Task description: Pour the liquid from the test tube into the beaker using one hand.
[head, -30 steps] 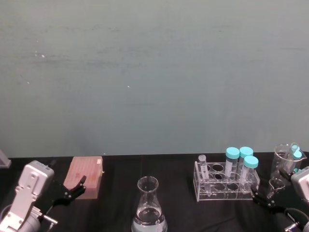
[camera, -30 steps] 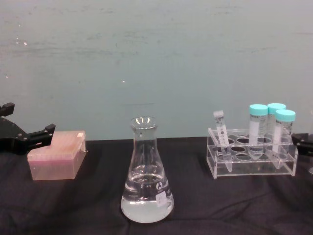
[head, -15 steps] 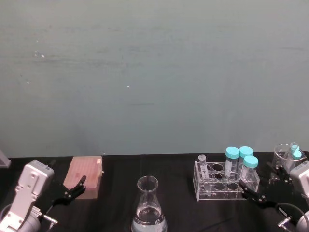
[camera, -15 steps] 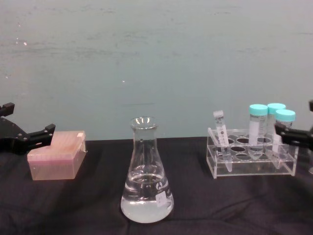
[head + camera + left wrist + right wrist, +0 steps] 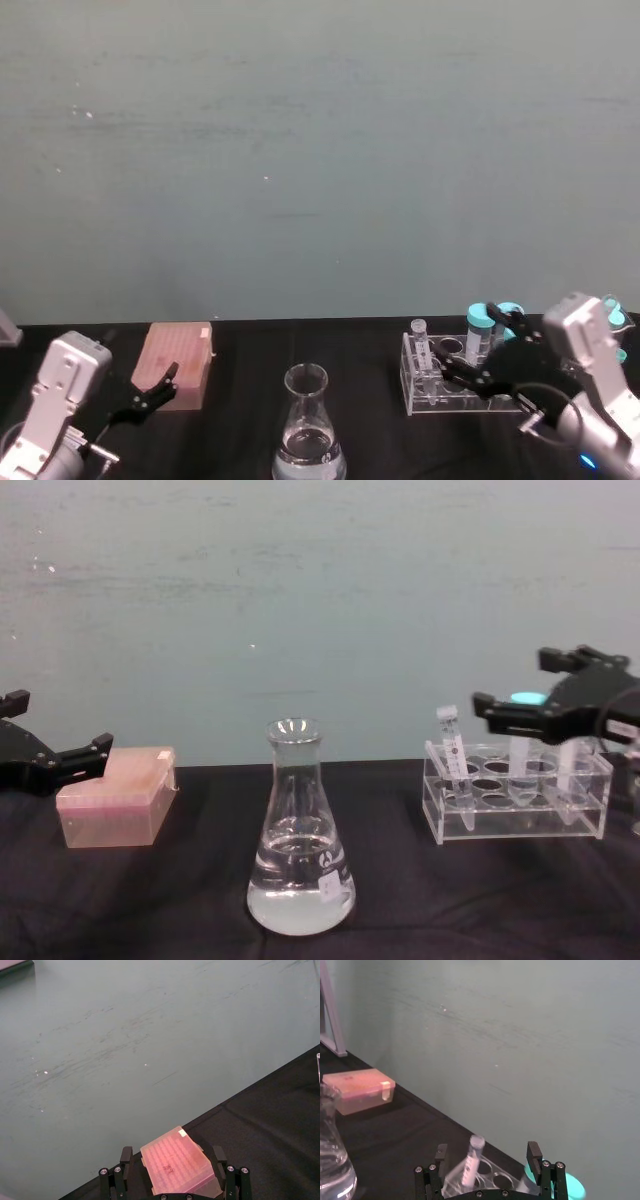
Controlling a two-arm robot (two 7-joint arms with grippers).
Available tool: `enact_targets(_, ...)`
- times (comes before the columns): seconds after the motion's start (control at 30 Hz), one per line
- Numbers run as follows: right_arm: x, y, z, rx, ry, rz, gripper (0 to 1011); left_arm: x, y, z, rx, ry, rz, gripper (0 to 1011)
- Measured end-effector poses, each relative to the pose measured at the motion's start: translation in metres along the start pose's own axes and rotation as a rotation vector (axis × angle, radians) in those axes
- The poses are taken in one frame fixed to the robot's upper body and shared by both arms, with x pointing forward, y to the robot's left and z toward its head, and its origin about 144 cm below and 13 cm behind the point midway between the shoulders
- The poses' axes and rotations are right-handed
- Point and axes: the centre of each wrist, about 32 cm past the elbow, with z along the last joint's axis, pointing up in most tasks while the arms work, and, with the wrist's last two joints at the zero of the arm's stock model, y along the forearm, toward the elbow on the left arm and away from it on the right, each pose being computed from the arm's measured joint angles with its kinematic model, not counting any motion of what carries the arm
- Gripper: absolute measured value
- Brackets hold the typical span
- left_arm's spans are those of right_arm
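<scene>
The test tube (image 5: 420,345) leans in the left end of a clear rack (image 5: 515,815); it also shows in the chest view (image 5: 452,760) and in the right wrist view (image 5: 470,1160). Whether it holds liquid is too small to tell. The beaker, a conical flask (image 5: 300,850) with clear liquid at its bottom, stands at the table's front centre (image 5: 306,425). My right gripper (image 5: 515,680) hovers open over the rack, just right of the test tube's top, which shows between its fingers (image 5: 487,1152). My left gripper (image 5: 60,720) rests open at the far left.
A pink lidded box (image 5: 115,795) lies at the left, just beyond the left gripper's fingertips (image 5: 171,1155). Teal-capped tubes (image 5: 522,755) stand in the right half of the rack, under the right gripper. The black cloth between box, flask and rack is bare.
My right gripper has risen from the table's right edge and swung left over the rack, toward the test tube. The left arm, flask and tubes have not moved.
</scene>
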Motion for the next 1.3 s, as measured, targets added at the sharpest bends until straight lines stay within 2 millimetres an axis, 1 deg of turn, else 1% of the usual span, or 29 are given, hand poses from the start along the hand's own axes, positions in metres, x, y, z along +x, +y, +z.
enact_targets(0.27,-0.003,0.035,0.01,-0.042,0.012,0.006,1000,0.0,0.0,0.0,0.0,0.0,0.0,1000)
enact_targets(0.3,-0.003,0.035,0.01,-0.042,0.012,0.006,1000,0.0,0.0,0.0,0.0,0.0,0.0,1000)
enact_targets(0.6,-0.012,0.063,0.018,-0.14,0.035,0.007,1000,0.0,0.0,0.0,0.0,0.0,0.0,1000)
enact_targets(0.93,-0.017,0.078,0.012,-0.227,0.064,-0.009,1000,0.0,0.0,0.0,0.0,0.0,0.0,1000)
enact_targets(1.3,-0.017,0.081,0.002,-0.279,0.117,-0.014,1000,0.0,0.0,0.0,0.0,0.0,0.0,1000)
